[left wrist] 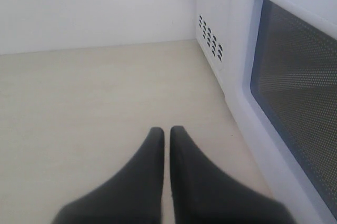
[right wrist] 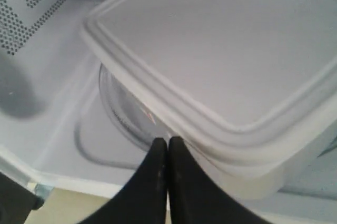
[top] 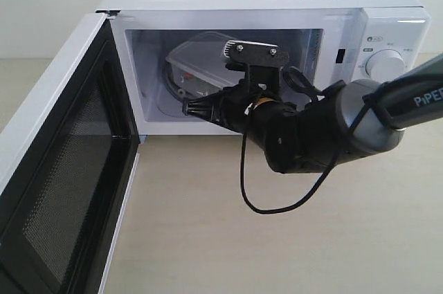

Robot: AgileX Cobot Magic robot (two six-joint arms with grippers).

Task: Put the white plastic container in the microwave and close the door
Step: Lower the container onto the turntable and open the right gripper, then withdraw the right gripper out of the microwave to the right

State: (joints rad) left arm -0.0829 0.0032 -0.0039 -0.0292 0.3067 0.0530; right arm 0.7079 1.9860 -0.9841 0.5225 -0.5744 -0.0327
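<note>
The white plastic container [top: 197, 66] lies tilted inside the microwave [top: 277, 10], partly on the glass turntable [right wrist: 124, 116]; its white lid [right wrist: 226, 45] fills most of the right wrist view. My right gripper [top: 188, 108] is shut with nothing held, its tips [right wrist: 168, 140] at the cavity's mouth just below the container's near edge. The door [top: 62, 169] stands swung wide open on the left. My left gripper [left wrist: 166, 130] is shut and empty above the table, beside the door's outer mesh window [left wrist: 300, 87]. The left arm is out of the exterior view.
The pale wooden table [top: 277, 239] spreads in front of the microwave. A black cable [top: 277, 200] loops down from the right arm. The control knob [top: 384, 66] sits on the microwave's right panel. Vent holes [left wrist: 209, 37] mark its side wall.
</note>
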